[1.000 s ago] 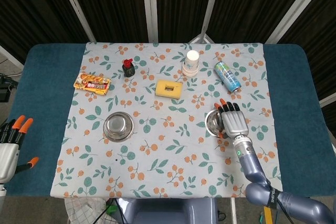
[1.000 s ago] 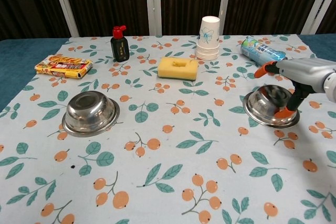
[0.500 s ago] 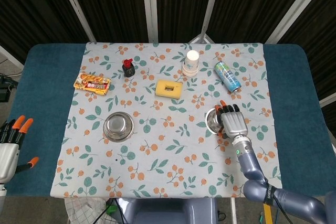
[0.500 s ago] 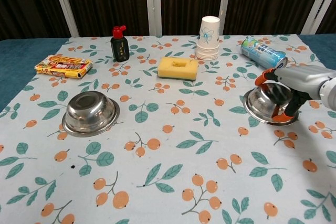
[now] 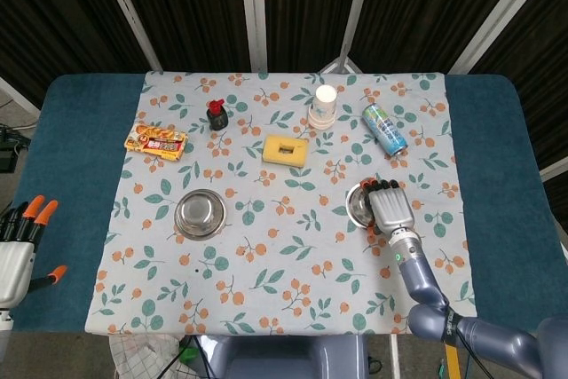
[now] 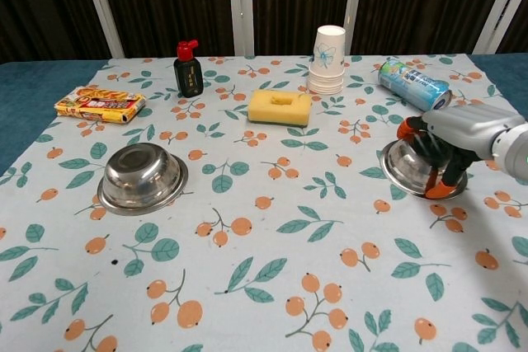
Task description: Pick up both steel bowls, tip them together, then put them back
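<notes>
Steel right bowl (image 6: 410,166) sits near the can (image 6: 412,83), right hand (image 6: 452,138) clamped around it; only the head view shows the left hand (image 5: 19,250), fingers apart; labels unreadable

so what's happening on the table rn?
The right hand is down over the right steel bowl, fingers curled around its rim as if taking hold; the bowl still sits on the tablecloth, and a firm grip can't be confirmed. The left hand is off to the side over the blue table edge, fingers apart, holding nothing. The left steel bowl sits untouched. Nothing lifted yet.
</notes>
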Robot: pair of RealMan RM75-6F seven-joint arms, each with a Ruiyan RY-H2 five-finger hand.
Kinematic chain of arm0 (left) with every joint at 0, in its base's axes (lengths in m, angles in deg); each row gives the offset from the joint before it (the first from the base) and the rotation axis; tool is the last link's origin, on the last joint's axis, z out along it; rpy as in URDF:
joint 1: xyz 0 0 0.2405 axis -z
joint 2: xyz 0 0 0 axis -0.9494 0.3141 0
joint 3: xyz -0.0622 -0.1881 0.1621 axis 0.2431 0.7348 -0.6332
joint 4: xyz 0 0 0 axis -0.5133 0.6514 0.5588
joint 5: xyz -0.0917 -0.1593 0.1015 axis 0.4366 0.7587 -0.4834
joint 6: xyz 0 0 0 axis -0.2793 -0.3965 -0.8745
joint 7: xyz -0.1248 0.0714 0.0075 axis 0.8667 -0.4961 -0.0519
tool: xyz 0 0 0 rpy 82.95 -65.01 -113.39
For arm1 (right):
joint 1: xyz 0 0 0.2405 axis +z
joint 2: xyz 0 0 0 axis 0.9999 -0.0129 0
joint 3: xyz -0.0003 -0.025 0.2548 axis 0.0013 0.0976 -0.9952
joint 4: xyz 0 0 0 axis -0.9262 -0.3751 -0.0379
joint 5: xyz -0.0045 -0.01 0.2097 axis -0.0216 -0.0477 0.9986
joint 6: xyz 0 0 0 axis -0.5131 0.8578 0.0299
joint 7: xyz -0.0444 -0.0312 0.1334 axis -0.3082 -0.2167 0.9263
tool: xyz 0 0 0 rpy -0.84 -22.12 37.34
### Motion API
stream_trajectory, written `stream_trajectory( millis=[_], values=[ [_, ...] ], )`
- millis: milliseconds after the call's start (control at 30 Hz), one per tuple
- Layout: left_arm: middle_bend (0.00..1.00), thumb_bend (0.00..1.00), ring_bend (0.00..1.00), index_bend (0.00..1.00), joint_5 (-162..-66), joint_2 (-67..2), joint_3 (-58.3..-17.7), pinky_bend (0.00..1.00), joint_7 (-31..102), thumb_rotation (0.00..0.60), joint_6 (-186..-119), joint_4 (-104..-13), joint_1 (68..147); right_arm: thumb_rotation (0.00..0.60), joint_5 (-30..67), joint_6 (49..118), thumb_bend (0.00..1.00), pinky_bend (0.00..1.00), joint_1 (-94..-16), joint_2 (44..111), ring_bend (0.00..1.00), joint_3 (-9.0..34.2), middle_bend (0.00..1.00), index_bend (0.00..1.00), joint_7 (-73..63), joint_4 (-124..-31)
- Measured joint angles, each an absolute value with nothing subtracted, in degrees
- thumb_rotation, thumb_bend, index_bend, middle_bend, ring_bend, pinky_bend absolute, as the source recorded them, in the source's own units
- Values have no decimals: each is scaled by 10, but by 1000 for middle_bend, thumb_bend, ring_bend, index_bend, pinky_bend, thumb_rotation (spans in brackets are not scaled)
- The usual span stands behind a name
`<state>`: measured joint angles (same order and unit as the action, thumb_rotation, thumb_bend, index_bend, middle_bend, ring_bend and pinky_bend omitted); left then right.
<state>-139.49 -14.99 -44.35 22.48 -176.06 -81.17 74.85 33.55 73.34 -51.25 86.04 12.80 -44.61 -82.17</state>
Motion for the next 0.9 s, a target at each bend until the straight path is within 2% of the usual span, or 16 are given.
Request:
stream_trajectory(
  millis=[133, 433, 567, 767, 900],
  values=[
    [0, 126, 0, 117, -1393, -150, -443, 83, 224, 600, -1760, -811, 749, 600, 335, 735, 181, 448, -509, 859, 438, 129, 259, 360, -449, -826],
    [0, 126, 0, 125, -1407, -143, -454, 97, 236, 600, -1714, -819, 770, 600, 329, 744, 186, 467, -510, 839, 444, 129, 274, 379, -434, -843],
    [0, 120, 0, 132, -1409, -127, -452, 97, 254, 600, -1659, -838, 803, 600, 333, 751, 185, 467, -510, 815, 444, 125, 274, 379, -437, -869],
    [0, 79, 0, 131, -1374, -117, -417, 97, 265, 600, -1558, -866, 879, 600, 345, 769, 186, 467, -508, 776, 444, 115, 274, 387, -450, -920],
    [0, 70, 0, 130, -1316, -119, -388, 97, 272, 600, -1479, -880, 932, 600, 351, 779, 186, 467, -506, 748, 444, 109, 274, 387, -456, -954]
  ],
)
